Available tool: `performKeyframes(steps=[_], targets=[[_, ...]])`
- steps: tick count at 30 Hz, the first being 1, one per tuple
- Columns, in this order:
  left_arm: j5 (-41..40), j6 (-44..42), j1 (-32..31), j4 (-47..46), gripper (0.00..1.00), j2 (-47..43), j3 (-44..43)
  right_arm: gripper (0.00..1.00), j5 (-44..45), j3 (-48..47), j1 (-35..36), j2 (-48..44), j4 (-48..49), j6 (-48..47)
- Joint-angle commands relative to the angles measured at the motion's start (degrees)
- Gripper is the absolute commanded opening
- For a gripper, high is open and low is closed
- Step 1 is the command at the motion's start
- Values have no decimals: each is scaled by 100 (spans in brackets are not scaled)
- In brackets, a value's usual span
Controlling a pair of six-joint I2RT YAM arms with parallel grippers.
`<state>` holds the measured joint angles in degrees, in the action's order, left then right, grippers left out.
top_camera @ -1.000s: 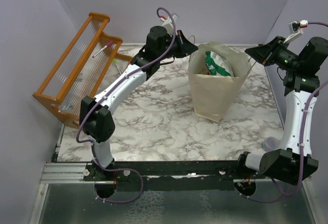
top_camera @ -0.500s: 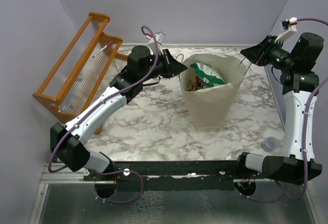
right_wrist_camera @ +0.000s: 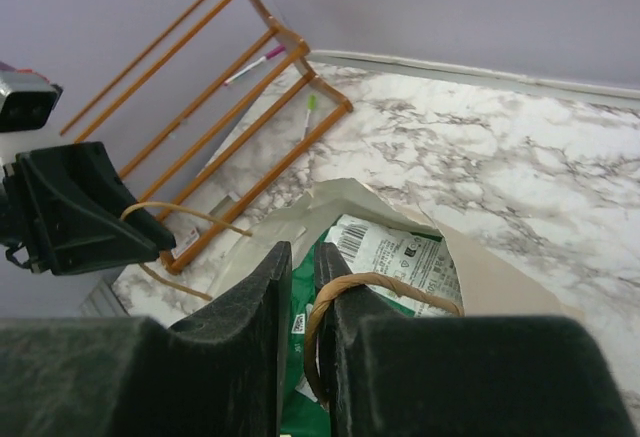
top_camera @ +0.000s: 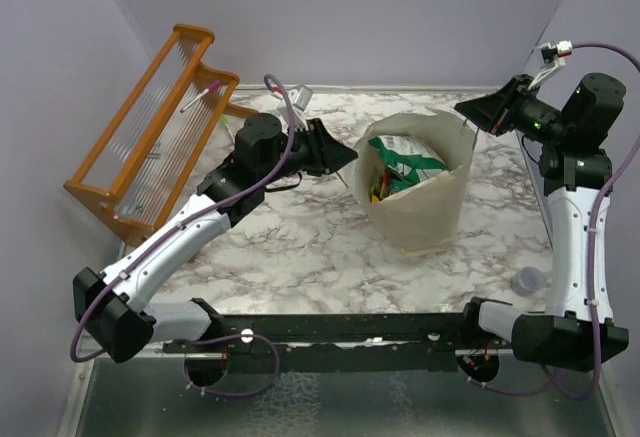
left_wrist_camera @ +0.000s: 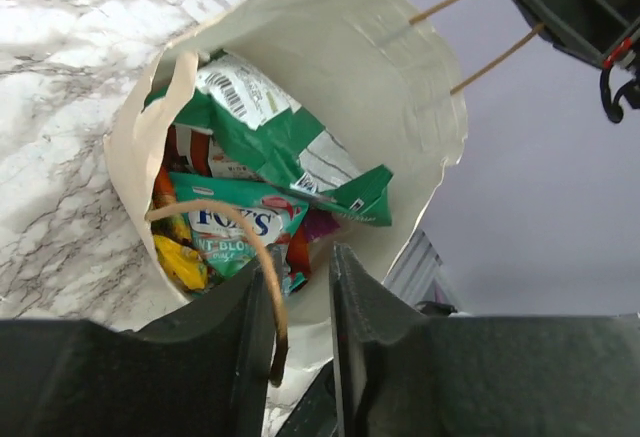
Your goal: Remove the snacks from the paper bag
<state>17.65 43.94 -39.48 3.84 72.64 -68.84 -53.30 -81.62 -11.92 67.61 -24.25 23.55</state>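
- Paper bag (left_wrist_camera: 390, 87): base hidden behind the left gripper (left_wrist_camera: 303, 265) in the left wrist view.
- Snacks (left_wrist_camera: 290, 147): lower packets buried under the green one; number cannot be told.
- Pale object (top_camera: 527, 280) at the table (top_camera: 300, 247) edge: too indistinct to identify.
- Small items (top_camera: 200, 95) on the orange rack (top_camera: 193, 33): some look like pens or markers.

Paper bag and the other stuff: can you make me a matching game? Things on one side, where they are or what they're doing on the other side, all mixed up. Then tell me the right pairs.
Things:
1. paper bag
2. green packet
3. orange rack
4. right gripper

Places or states:
A. pinching a cord handle
B. stands on the marble table, mouth open
C. sits at the table's left edge
D. lies inside the bag

Pairs: 1-B, 2-D, 3-C, 4-A.
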Motion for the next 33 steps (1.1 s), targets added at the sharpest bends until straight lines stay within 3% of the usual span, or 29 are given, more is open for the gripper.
performKeyframes(steps=[1, 7, 12, 18, 26, 29, 33], targets=[[-638, -432, 20, 472, 36, -485, -163, 15, -533, 6, 216, -319, 953, 117], [-1359, -899, 20, 1175, 63, -734, -415, 15, -504, 29, 261, -379, 1022, 118], [-1339, -1103, 20, 1418, 74, -764, -809, 15, -465, 23, 269, -355, 994, 65], [-1699, -1318, 20, 1847, 80, -695, -1469, 15, -406, 30, 278, -354, 957, -8], [-671, -401, -311, 1197, 78, -104, -1449, 15, -392, 60, 278, -350, 975, -35], [-976, -158, -764, 1048, 78, 207, -1426, 15, -375, 84, 278, -375, 979, -48], [-2189, 420, -1356, 1443, 78, 566, -1545, 15, -348, 126, 286, -401, 975, -70]])
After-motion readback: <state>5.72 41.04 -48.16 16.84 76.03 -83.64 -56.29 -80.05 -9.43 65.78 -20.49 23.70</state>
